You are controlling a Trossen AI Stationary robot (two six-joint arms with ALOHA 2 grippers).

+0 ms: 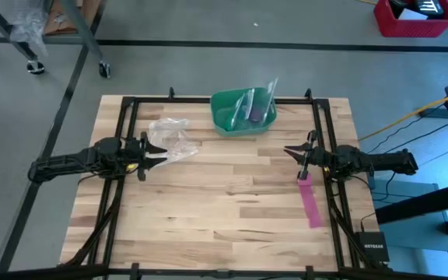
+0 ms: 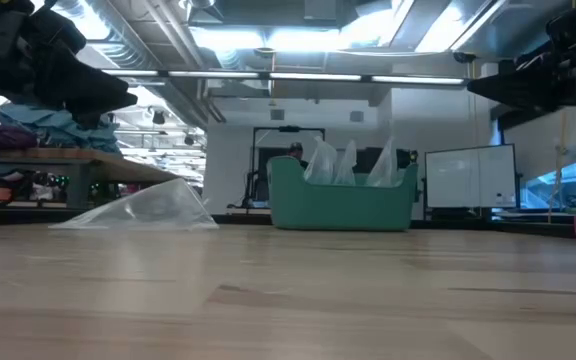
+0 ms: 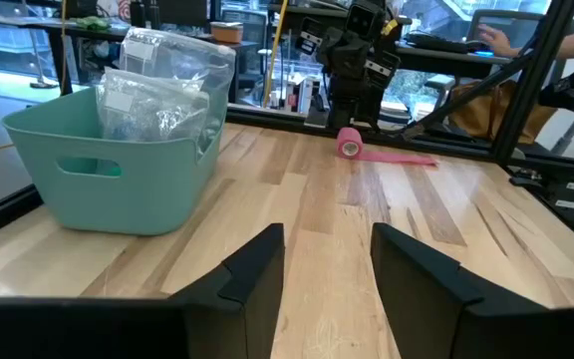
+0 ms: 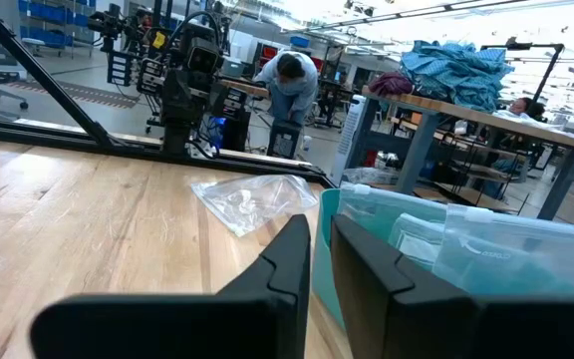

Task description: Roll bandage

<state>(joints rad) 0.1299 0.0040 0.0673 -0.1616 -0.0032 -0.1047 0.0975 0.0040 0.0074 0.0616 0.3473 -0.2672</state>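
Bandage (image 1: 310,204) lies flat on the table (image 1: 208,218), well to the right of the green bowl (image 1: 243,111) and nearer the front edge; a pink strip runs out along the right-hand frame rail, and the left wrist view shows a small rolled start (image 3: 350,144) at its bowl-ward end with the tail (image 3: 397,158) lying straight. My read is that it's laid out like that so the roll can be driven down the strip, with the bulk still unrolled. Right gripper (image 1: 292,151) hangs above the table just beyond that rolled end, on the bowl side, fingers (image 4: 297,261) set to a narrow gap, holding nothing and touching nothing. Left gripper (image 1: 155,152) sits well to the left of the bowl, beside the clear plastic bag (image 1: 171,137), which lies crumpled on the wood, out of the way. Its fingers (image 3: 257,269) are moderately apart, empty, and clear of the table. The bowl holds more clear packets (image 3: 157,85) standing upright, seemingly just storage. Neither arm contacts the bandage yet.
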